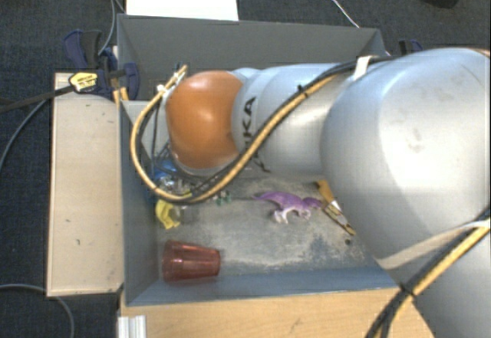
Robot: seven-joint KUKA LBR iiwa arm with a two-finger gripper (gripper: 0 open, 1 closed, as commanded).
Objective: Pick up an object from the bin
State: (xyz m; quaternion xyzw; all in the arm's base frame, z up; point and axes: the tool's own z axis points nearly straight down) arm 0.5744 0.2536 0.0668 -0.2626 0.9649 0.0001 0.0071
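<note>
Reaching into the grey metal bin (253, 45) from the right of the frame with a thick silver arm (399, 145), its wrist capped by a rounded orange cover (201, 118) at left centre. Looping round that cover with a yellow-and-black cable (140, 146) that runs back along the arm.

Hanging the gripper (172, 179) just below the cover, close to the bin's left wall and mostly hidden by it. Cannot tell whether the jaws stand apart or together, nor whether anything sits between them.

Hovering there over a small blue thing (163, 175), partly covered by the cable, too hidden to name further. Just below it in the frame, a crumpled yellow thing (167, 214) on the bin floor, near the left wall.

Lower left of the bin: a dark red plastic cup (189, 261) lying on its side, close to the near wall and apart from the yellow thing. Centre of the floor: a purple toy dinosaur (290, 206), standing clear of the rest. To its right, an orange stick-like thing (336, 212), half tucked under the arm.
</note>
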